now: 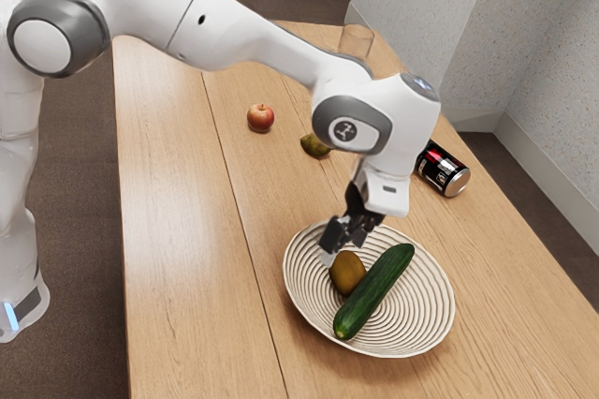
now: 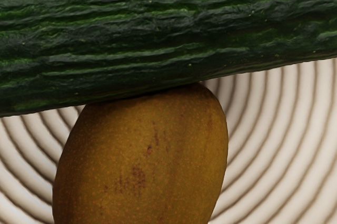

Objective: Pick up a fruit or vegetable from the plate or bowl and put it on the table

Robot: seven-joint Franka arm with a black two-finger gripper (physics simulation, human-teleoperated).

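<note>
Below centre in the exterior view, the unclenched, empty claw [image 1: 343, 249] could slip off the brown fruit [image 1: 346, 273] because the cucumber [image 1: 374, 291] crowds it.

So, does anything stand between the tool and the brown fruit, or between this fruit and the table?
Nothing visible stands between the tool and the fruit; the cucumber only touches its side. On the way to the table, the bowl's raised rim stands around it.
</note>
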